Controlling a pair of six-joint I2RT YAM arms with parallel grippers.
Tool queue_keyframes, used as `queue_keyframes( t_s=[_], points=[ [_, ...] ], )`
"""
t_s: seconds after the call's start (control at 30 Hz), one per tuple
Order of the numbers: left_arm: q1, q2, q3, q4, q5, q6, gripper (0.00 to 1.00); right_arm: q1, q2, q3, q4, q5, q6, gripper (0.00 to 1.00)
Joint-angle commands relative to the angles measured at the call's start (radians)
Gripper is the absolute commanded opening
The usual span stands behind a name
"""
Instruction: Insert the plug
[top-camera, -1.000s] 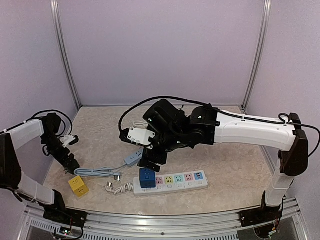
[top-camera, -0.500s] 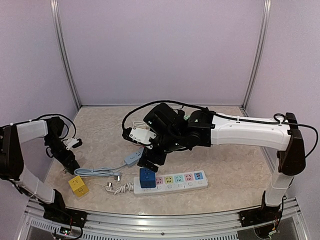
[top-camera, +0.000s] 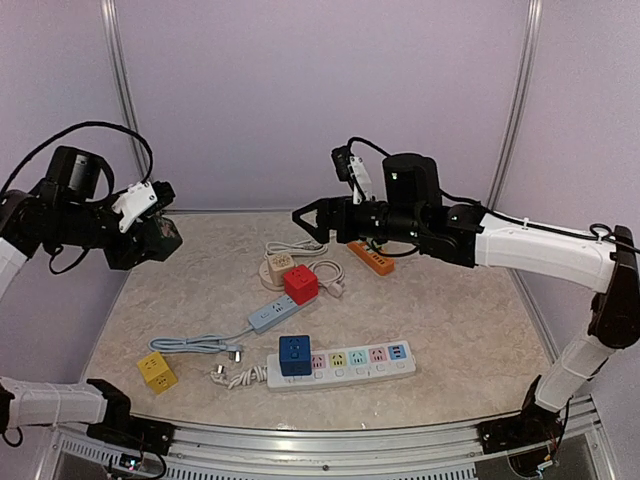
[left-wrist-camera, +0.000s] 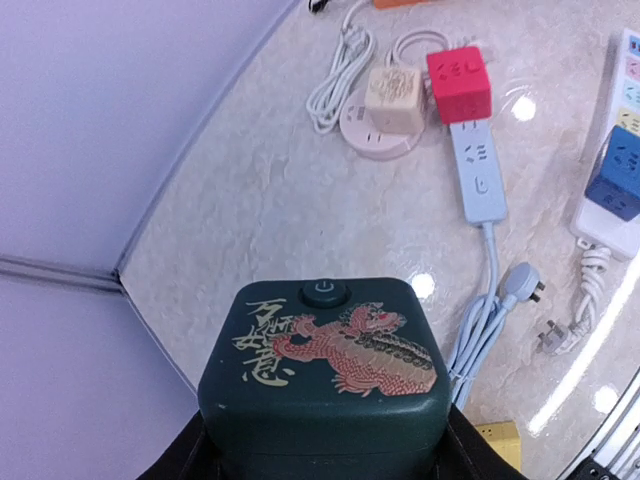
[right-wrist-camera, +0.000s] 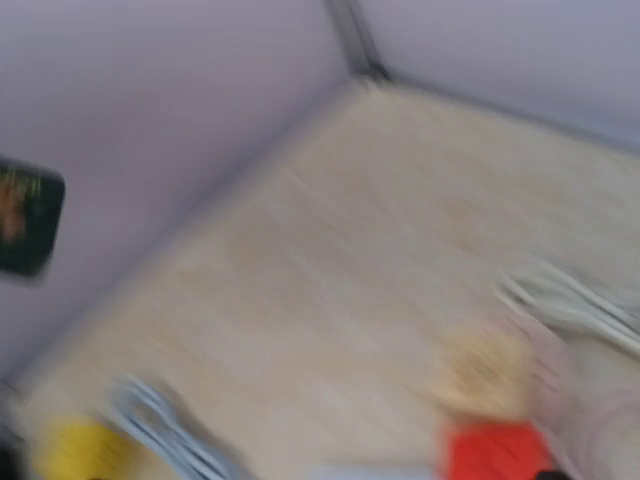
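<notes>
Both my arms have risen: left pincer (top-camera: 145, 240) pinches a green cube (left-wrist-camera: 325, 365) ready for plugging, right pincer (top-camera: 308, 212) spread and empty.

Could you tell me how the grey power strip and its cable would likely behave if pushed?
The grey strip looks rigid and would probably slide whole. Its cable lies in loose bends, so likely flops and trails. The red cube at its end might topple.

Left arm held high at 9 o'clock, claw (top-camera: 152, 238) clamped on dark green cube (left-wrist-camera: 325, 370). Right arm extended toward 9 o'clock, claw (top-camera: 306, 214) apparently parted, empty.
</notes>
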Motion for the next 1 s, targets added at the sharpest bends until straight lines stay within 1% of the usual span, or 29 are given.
queue_keyframes(
  t_s=[0.0,0.07,0.13,0.2,0.23,0.27,0.37,0.43,0.47,0.53,0.57,0.63,0.73,0.83,0.97],
  points=[
    [-0.199,0.0,0.144,-0.131,-0.092,-0.014,0.0,0.02,0.079,0.09,0.205,-0.099,0.261,0.86],
    [-0.255,0.027,0.199,-0.124,-0.112,-0.016,0.0,0.029,0.142,0.144,0.216,-0.135,0.347,0.86],
    [-0.323,0.06,0.245,-0.116,-0.145,-0.008,0.0,0.061,0.193,0.183,0.243,-0.16,0.386,0.87],
    [-0.386,0.085,0.284,-0.112,-0.168,0.008,0.0,0.095,0.242,0.244,0.247,-0.185,0.394,0.9],
    [-0.414,0.106,0.298,-0.112,-0.181,0.016,0.0,0.113,0.265,0.275,0.243,-0.196,0.392,0.96],
    [-0.441,0.123,0.31,-0.114,-0.191,0.023,0.0,0.125,0.282,0.301,0.239,-0.205,0.387,0.99],
    [-0.491,0.158,0.322,-0.118,-0.2,0.033,0.0,0.146,0.3,0.33,0.241,-0.2,0.392,1.0],
    [-0.496,0.17,0.327,-0.133,-0.164,0.04,0.0,0.153,0.297,0.324,0.239,-0.195,0.376,1.0],
    [-0.488,0.172,0.328,-0.142,-0.105,0.048,0.0,0.154,0.289,0.316,0.232,-0.203,0.348,1.0],
    [-0.439,0.165,0.332,-0.155,0.069,0.058,0.0,0.149,0.249,0.275,0.22,-0.228,0.243,1.0],
    [-0.409,0.164,0.337,-0.165,0.166,0.052,0.0,0.144,0.216,0.241,0.205,-0.242,0.144,1.0],
    [-0.365,0.168,0.338,-0.179,0.314,0.043,0.0,0.134,0.13,0.139,0.21,-0.288,-0.024,1.0],
    [-0.366,0.181,0.342,-0.196,0.468,0.028,0.0,0.139,0.014,0.011,0.226,-0.366,-0.293,1.0],
    [-0.401,0.205,0.369,-0.221,0.57,0.022,0.0,0.145,-0.007,0.009,0.132,-0.42,-0.467,1.0],
    [-0.456,0.241,0.398,-0.233,0.562,0.015,0.0,0.184,0.063,0.122,-0.023,-0.402,-0.546,1.0]
  ],
)
